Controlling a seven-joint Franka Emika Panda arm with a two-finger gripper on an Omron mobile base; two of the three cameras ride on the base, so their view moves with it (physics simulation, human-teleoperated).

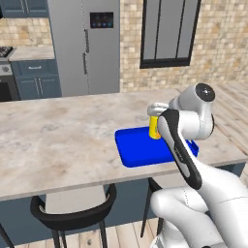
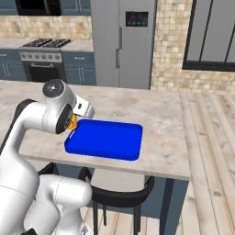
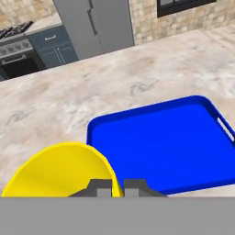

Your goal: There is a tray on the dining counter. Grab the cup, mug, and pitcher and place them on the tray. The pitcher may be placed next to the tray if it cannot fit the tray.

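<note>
One small smooth yellow handleless cup [image 3: 59, 170] pinched at its rim by the clenched dark fingers [image 3: 102, 187], above one flat glossy bright-blue rounded tray [image 3: 183, 142], on pale beige marbled stone bench [image 3: 69, 105]

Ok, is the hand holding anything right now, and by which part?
Yes: the hand is shut on the yellow cup, pinching its rim wall at the top, one finger inside and one outside, beside the blue tray.
</note>
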